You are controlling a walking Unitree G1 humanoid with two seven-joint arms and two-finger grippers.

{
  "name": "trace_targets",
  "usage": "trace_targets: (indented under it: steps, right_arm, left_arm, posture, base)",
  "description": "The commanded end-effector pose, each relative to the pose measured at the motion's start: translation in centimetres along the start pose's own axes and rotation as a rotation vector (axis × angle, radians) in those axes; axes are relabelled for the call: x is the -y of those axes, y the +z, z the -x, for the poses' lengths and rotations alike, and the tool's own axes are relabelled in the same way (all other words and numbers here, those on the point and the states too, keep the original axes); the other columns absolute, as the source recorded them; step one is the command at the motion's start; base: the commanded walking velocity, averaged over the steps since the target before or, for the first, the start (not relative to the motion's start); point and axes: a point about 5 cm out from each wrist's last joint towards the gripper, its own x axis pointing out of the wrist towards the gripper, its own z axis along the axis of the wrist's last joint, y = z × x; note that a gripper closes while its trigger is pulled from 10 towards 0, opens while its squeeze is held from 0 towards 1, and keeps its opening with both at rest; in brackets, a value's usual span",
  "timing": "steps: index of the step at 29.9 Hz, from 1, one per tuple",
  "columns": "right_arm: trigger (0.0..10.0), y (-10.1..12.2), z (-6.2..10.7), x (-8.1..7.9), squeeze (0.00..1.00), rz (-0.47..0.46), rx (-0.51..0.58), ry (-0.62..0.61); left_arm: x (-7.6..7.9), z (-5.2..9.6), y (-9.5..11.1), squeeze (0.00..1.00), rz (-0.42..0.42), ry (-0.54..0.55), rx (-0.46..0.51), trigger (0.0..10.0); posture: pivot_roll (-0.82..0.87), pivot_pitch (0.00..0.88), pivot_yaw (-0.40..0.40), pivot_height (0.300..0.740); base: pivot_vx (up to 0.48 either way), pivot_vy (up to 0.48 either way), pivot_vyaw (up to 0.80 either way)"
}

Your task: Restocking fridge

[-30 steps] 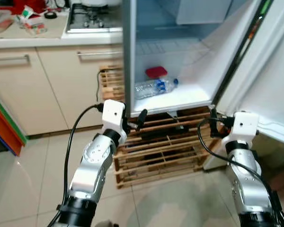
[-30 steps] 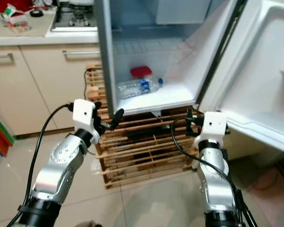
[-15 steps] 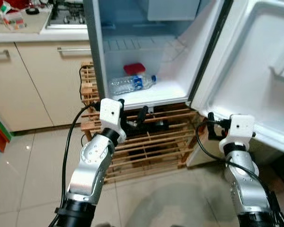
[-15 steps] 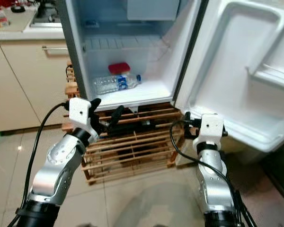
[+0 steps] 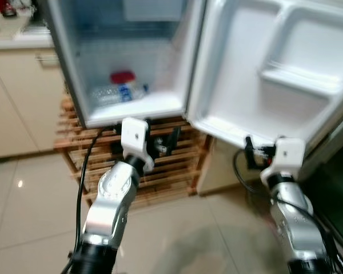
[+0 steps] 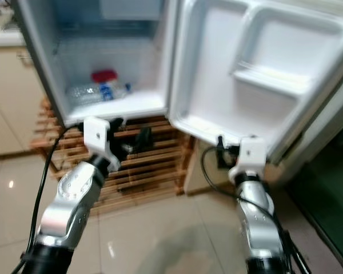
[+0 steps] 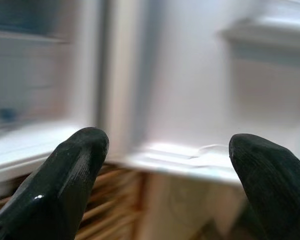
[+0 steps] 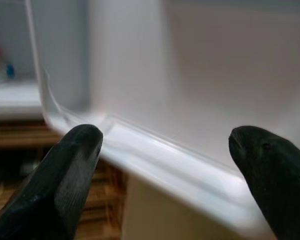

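While your robot stood in front of the open fridge (image 5: 68, 68), both arms were up and neither one carried anything. The left gripper (image 7: 160, 175) had its fingers spread wide with only air between them, and the right gripper (image 8: 165, 170) was the same, spread and empty.

What mattered was where the stock sat relative to those arms. A water bottle (image 5: 111, 94) lay on its side on the fridge floor, long axis running roughly across the compartment, cap end toward the door side. A red-lidded container (image 5: 122, 77) sat just behind it, near or touching, too blurry to call. Both were up and forward of your left gripper, a bit to its left, so the left arm was clearly the nearer one.

Your right gripper was pointed at the bottom edge of the open door (image 5: 263, 63) instead, close beneath it, well apart from the bottle. The door shelves (image 5: 300, 83) looked bare.

My guess is you had nothing in hand to restock with, so the next move probably meant going off to fetch an item. Watch that right arm under the door rim if you turn.

The wooden pallet (image 5: 171, 165) under the fridge sat right ahead of the left fingers.
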Motion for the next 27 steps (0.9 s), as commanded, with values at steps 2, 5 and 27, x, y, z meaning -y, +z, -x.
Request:
trace_targets:
  steps: [2,5,27]
  right_arm:
    - [10.0,0.1,0.1,0.4,0.00,0.004,0.005,0.003]
    - [10.0,-0.3,0.3,1.9,0.00,0.005,-0.014,-0.094]
    - [10.0,-2.9,0.8,8.8,0.00,0.128,-0.159,-0.326]
  left_arm:
    - [0.2,-0.2,0.5,0.00,-0.014,-0.004,0.023,10.0]
    - [0.2,-0.3,0.6,0.00,-0.018,-0.011,0.029,10.0]
    - [-1.0,0.2,0.2,0.00,0.019,0.083,0.013,10.0]
  posture:
    - [0.04,0.000,-0.045,0.740]
    - [0.04,0.000,-0.043,0.740]
    - [0.05,0.000,-0.047,0.740]
  base:
    - [0.000,-0.409,0.00]
    - [0.431,0.000,0.00]
    - [0.205,0.025,0.00]
